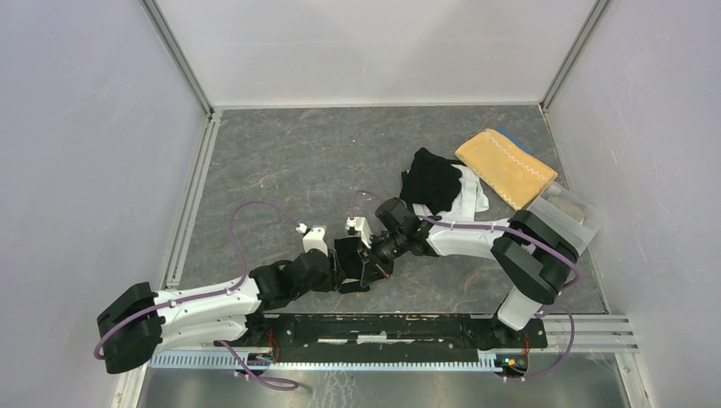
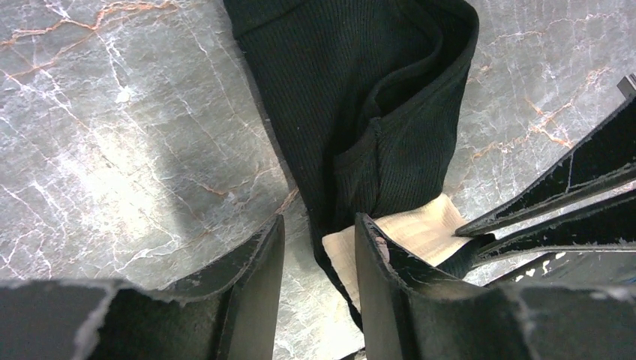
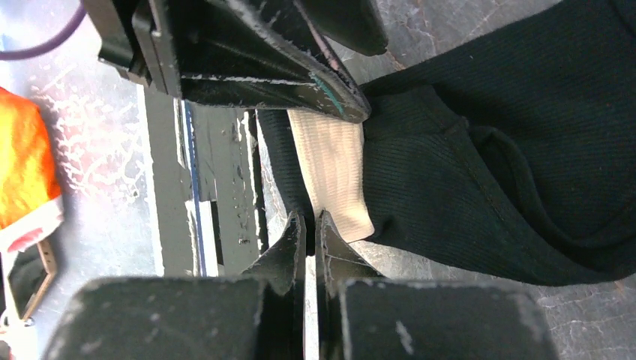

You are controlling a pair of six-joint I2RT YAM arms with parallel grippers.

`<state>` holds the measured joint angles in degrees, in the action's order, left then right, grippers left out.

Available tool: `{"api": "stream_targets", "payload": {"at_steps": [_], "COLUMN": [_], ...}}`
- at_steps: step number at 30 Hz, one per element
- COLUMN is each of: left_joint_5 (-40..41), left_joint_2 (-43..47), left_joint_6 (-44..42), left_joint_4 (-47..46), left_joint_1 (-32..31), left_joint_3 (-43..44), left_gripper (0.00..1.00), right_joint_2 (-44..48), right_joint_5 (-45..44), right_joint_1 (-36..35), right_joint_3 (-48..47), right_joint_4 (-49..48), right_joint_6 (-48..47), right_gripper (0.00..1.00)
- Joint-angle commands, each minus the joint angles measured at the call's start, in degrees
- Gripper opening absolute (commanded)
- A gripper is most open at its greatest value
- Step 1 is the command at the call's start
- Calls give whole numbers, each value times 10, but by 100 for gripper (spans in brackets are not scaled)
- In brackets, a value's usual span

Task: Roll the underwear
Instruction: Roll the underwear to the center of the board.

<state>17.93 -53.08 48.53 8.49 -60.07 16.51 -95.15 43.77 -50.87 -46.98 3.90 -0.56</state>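
Yellow towel [image 1: 508,166] sat way off at 2 o'clock; right gripper [image 3: 309,221] pinched the black underwear [image 2: 360,90], left gripper [image 2: 320,221] gaping astride it.

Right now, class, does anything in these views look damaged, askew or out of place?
The left hand has fingers with ragged, chipped edges, which looks like wear. The black underwear lies bunched, its beige lining exposed.

Bright, even overhead light is washing over the grey table [image 1: 281,161]. In the wrist views, glare is bleaching the marble, the black underwear [image 2: 360,90] is showing crisp ribbing, and the fingers [image 2: 255,300] of the left gripper [image 2: 319,225] are showing sharp, chipped edges.
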Motion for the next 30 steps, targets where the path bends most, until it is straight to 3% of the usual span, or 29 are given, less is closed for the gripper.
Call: {"api": "stream_targets", "payload": {"at_steps": [1,10,20,26,30], "left_joint_5": [5,44,87,97,118], "left_joint_2": [-4,33,173,166,137], "left_joint_6": [1,22,33,-6,13], "left_joint_4": [3,42,87,57,57], "left_joint_1": [2,2,2,2,2], "left_joint_3": [3,7,9,6,17], "left_gripper": [46,44,51,51,52], "right_joint_2": [-24,-69,-108,-119,-116], "right_joint_5": [2,6,-2,12,2], "right_joint_1": [16,32,43,53,53], "right_joint_3": [-36,-80,-119,-124,-126], "right_joint_4": [8,31,33,12,24], "right_joint_6": [48,69,137,162,151], "right_gripper": [0,0,0,0,0]}}
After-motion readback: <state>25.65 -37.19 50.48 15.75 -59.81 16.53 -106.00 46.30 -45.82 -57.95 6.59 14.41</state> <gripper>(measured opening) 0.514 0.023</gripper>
